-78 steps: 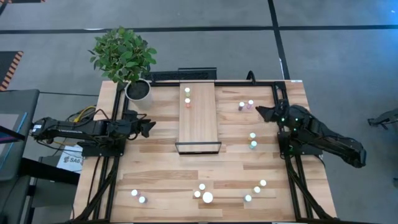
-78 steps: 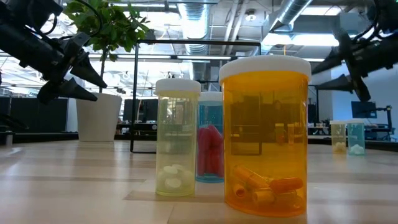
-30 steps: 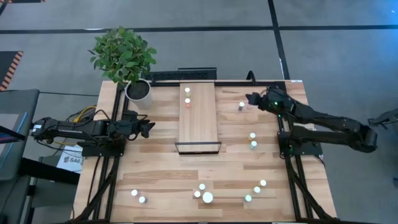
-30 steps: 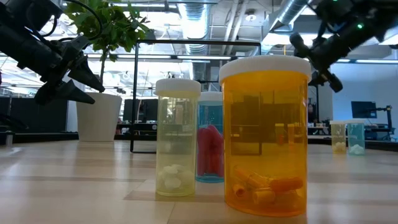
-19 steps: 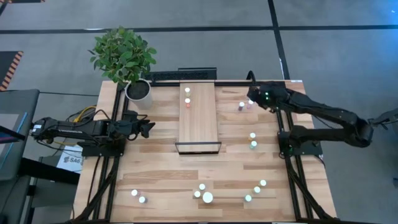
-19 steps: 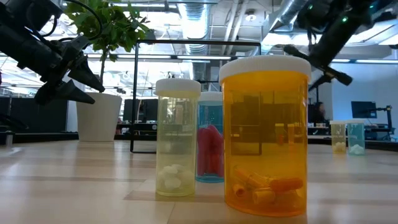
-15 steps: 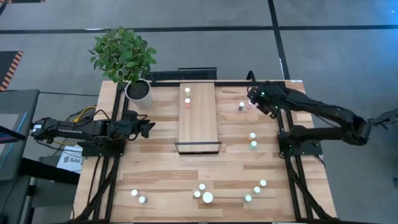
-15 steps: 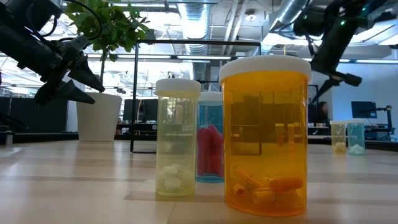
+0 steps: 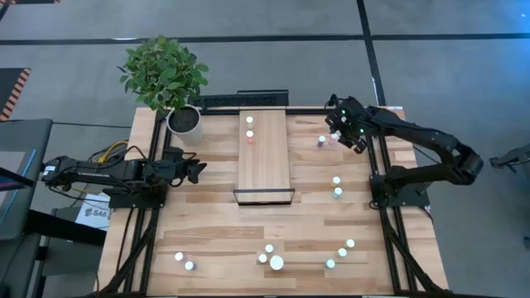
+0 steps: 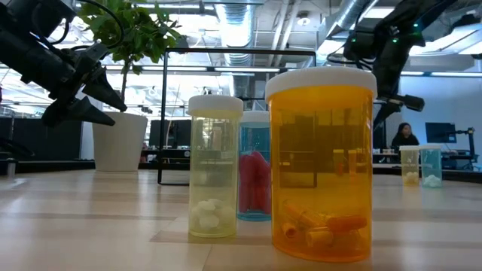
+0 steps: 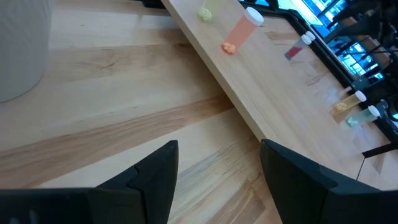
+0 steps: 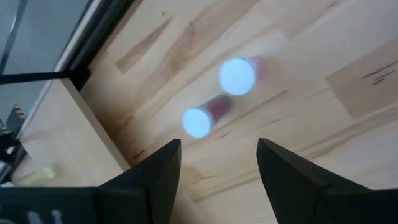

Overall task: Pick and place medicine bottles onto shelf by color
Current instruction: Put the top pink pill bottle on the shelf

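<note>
A long light-wood shelf [image 9: 264, 159] is lying lengthwise down the middle of the counter [image 9: 207, 223]. Two medicine bottles [image 9: 249, 127] are standing upright near its far end. The right gripper [image 9: 341, 131], fingers spread and empty, is hovering just above two pink bottles [image 12: 221, 99] standing upright on the counter beside the shelf. The left gripper [image 9: 197, 169] is waiting at the counter's left side, spread and grasping nothing.

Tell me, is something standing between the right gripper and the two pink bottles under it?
Nothing visible does. The right gripper hangs with open jaws over the two pink bottles, and only bare table shows around them.
</note>
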Available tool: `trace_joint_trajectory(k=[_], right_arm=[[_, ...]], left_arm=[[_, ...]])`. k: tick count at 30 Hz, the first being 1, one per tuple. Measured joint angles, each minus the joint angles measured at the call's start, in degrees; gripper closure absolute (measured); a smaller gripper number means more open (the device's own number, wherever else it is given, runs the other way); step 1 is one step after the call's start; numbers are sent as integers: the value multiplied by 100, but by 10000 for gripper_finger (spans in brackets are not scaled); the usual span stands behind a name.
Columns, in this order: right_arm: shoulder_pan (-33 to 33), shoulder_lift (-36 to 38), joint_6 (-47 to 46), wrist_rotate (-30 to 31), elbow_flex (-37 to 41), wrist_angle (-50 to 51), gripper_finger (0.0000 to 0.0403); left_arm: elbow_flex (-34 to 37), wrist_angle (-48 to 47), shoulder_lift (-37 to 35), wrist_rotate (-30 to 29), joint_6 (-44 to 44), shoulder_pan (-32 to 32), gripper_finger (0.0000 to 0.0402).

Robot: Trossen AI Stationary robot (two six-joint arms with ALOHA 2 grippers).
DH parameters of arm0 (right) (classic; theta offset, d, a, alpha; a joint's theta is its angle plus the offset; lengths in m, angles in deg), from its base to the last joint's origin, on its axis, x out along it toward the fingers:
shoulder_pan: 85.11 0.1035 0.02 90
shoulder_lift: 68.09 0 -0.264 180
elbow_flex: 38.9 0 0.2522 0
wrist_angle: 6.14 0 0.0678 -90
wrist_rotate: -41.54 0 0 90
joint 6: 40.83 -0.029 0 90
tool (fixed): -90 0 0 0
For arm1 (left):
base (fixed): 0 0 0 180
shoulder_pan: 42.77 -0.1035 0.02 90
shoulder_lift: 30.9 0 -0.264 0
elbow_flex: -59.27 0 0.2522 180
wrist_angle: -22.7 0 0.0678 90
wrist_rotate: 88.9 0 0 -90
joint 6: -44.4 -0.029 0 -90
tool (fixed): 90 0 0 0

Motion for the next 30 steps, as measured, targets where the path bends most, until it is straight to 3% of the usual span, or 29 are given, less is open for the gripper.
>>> trace_joint_trajectory(k=[9,18,22,30], right_arm=[[-138,-946,-169,-44,-1049,1316,168],[-373,-1679,-62,-278,-1304,1300,166],[-517,-1841,17,-536,-1307,1290,150],[-652,-1890,25,-360,-1307,1287,112]], left_arm=[[0,0,0,0,0,0,189],[0,0,0,0,0,-2,189],[0,0,2,0,0,-1,189],[0,0,2,0,0,0,189]])
